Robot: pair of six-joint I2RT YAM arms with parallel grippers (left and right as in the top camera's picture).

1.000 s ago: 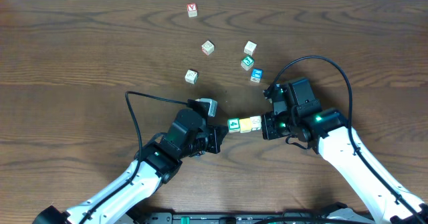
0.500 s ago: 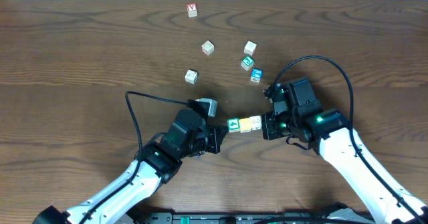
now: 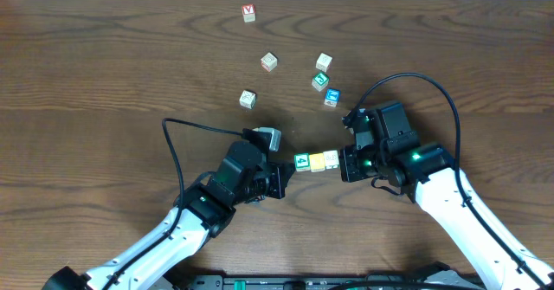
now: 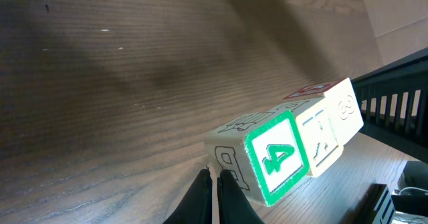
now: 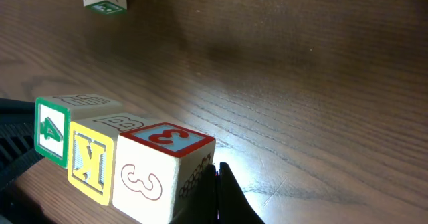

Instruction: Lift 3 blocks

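Above the dark wood-grain table (image 3: 104, 65), just right of its middle, hangs a tight row of three small wooden alphabet cubes: green-faced cube (image 3: 302, 162), plain yellow cube (image 3: 317, 161), pale red-marked cube (image 3: 330, 159). Left gripper (image 3: 289, 168), fingers together, presses the green end. The right gripper (image 3: 343, 163), likewise closed, presses the red-marked end. The row clears the surface.

Green block (image 3: 301, 162), yellow block (image 3: 317, 161), red-marked block (image 3: 330, 159) — touching row, seemingly lifted.

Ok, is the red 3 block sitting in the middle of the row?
No, the yellow block is in the middle, between the green 4 block and the red 3 block.
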